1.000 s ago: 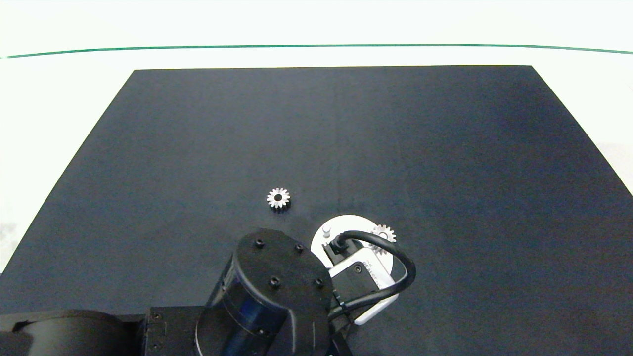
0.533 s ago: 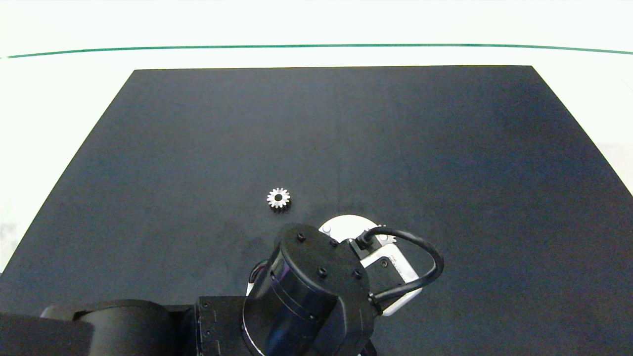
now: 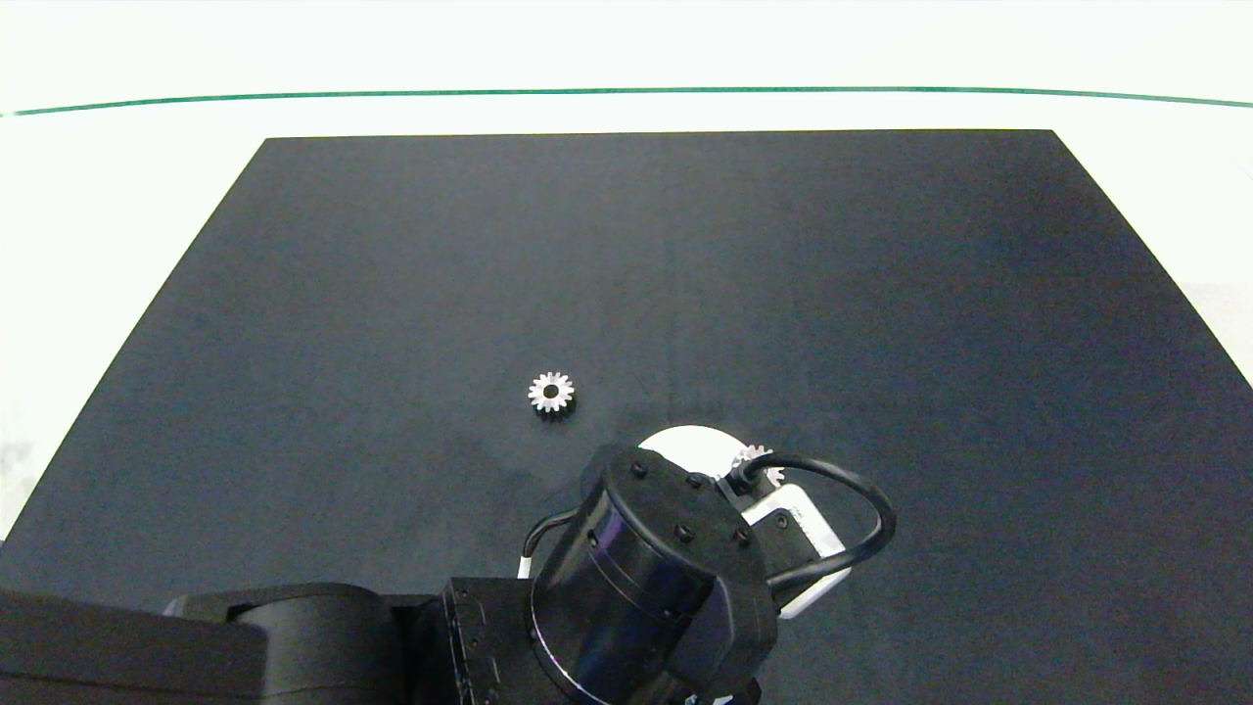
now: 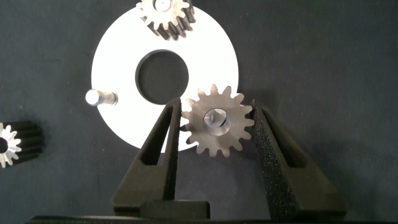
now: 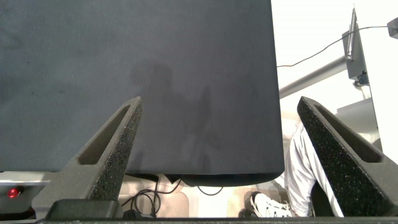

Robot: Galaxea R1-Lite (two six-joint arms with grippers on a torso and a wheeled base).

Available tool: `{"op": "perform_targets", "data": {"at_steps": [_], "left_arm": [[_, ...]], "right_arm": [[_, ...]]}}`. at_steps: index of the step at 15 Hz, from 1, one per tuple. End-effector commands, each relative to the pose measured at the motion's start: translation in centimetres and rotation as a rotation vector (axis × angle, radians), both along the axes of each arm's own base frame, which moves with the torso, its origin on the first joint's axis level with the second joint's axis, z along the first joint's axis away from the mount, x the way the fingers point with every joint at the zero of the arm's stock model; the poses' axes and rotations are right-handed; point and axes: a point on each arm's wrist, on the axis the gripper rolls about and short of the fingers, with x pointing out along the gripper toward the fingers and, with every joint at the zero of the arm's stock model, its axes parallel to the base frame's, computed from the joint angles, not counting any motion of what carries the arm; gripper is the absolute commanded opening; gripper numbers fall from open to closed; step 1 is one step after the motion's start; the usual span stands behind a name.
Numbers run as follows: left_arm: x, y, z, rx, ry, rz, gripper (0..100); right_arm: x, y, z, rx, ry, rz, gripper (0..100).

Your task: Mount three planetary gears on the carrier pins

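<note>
The white carrier disc (image 4: 205, 56) lies on the black mat, mostly hidden under my left arm in the head view (image 3: 685, 443). One planetary gear (image 4: 163, 14) sits on a carrier pin at the disc's far side and also shows in the head view (image 3: 757, 456). My left gripper (image 4: 217, 107) is shut on a second gear (image 4: 217, 124); a pin tip shows inside its centre hole. A third pin (image 4: 99, 98) stands bare. The third gear (image 3: 551, 393) lies loose on the mat left of the disc (image 4: 11, 144). My right gripper (image 5: 224, 155) hangs open and empty, away from the disc.
The black mat (image 3: 685, 245) covers the white table, with a green line (image 3: 626, 92) beyond it. In the right wrist view the mat's edge (image 5: 273, 124), cables and a person's white shoe (image 5: 268, 205) show below.
My left arm has moved right over the disc, hiding the bare pin in the head view. The loose gear and the gear on the far pin have stayed put.
</note>
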Motion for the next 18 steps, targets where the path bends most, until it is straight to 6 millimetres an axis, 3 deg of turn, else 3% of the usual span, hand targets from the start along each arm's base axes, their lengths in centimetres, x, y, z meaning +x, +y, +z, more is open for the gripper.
{"op": "perform_targets", "data": {"at_steps": [1,18], "left_arm": [[0.27,-0.15,-0.28,0.014,-0.003,0.004,10],[1.17,0.2,-0.99,0.047,-0.001,0.024,10]], "right_arm": [[-0.05,-0.03,-0.02,-0.002,0.001,-0.002,100],[-0.15,-0.07,0.05,0.0,-0.006,0.0,100]]}}
